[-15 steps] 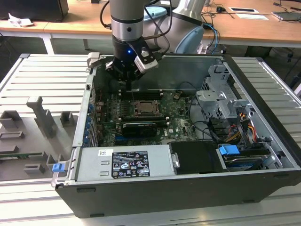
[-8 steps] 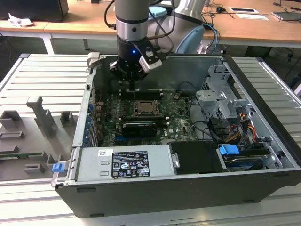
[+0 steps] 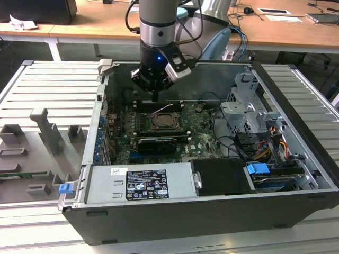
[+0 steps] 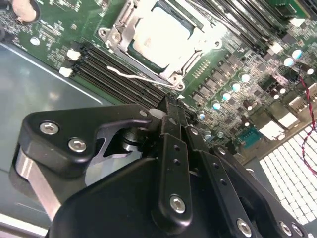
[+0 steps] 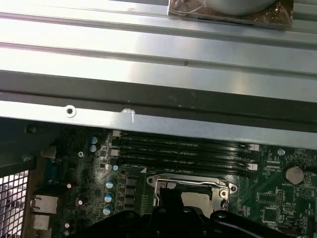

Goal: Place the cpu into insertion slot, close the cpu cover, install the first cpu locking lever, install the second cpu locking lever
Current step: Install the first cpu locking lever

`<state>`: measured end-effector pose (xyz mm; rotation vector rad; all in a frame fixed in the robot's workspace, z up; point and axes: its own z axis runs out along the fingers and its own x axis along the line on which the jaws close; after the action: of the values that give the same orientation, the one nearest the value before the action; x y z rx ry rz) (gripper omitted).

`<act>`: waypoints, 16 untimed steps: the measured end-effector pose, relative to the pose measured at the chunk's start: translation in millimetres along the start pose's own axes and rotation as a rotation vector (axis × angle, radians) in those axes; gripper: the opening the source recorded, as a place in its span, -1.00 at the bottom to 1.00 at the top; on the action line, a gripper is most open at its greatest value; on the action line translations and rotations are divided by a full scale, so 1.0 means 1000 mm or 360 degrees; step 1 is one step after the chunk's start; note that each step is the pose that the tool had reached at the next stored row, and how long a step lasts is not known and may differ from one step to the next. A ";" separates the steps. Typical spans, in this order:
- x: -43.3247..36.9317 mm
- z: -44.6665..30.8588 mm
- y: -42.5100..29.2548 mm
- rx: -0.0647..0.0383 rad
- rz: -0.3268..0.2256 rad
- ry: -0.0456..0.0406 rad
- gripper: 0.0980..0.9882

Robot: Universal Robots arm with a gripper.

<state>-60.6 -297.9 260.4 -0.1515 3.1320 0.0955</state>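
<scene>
The cpu (image 4: 161,37) lies flat in the insertion slot (image 3: 163,123), its pale top showing through the window of the cpu cover (image 4: 119,37), which is folded down over it. A thin wire locking lever (image 4: 130,76) stands free of the socket's side, and in the exterior view this lever (image 3: 164,109) juts up behind the socket. My gripper (image 4: 171,106) is shut with nothing in it, its tip hovering over the memory slots just beside the socket. In the exterior view the gripper (image 3: 154,96) hangs above and behind the socket.
Long black memory slots (image 5: 183,148) run between the socket and the case wall (image 5: 148,89). A power supply (image 3: 140,182) lies along the case front, and a drive cage (image 3: 246,106) with cables (image 3: 265,143) is on the exterior view's right. Grey fixtures (image 3: 42,132) stand outside on the left.
</scene>
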 end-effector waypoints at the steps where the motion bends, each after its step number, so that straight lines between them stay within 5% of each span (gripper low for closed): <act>1: -0.0021 0.0001 -0.0002 0.0000 0.0000 0.0000 -0.98; 3: -0.0075 0.0005 -0.0008 -0.0003 0.0000 0.0000 -0.98; 5: -0.0105 0.0012 -0.0012 -0.0028 0.0000 -0.0003 -0.98; 7: -0.0113 0.0020 -0.0022 -0.0119 0.0000 -0.0012 -0.98; 8: -0.0113 0.0028 -0.0027 -0.0128 0.0000 -0.0012 -0.98; 16: -0.0115 0.0149 -0.0037 -0.0130 0.0001 -0.0013 -0.98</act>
<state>-48.7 -299.6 245.4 -0.1505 3.1215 0.2237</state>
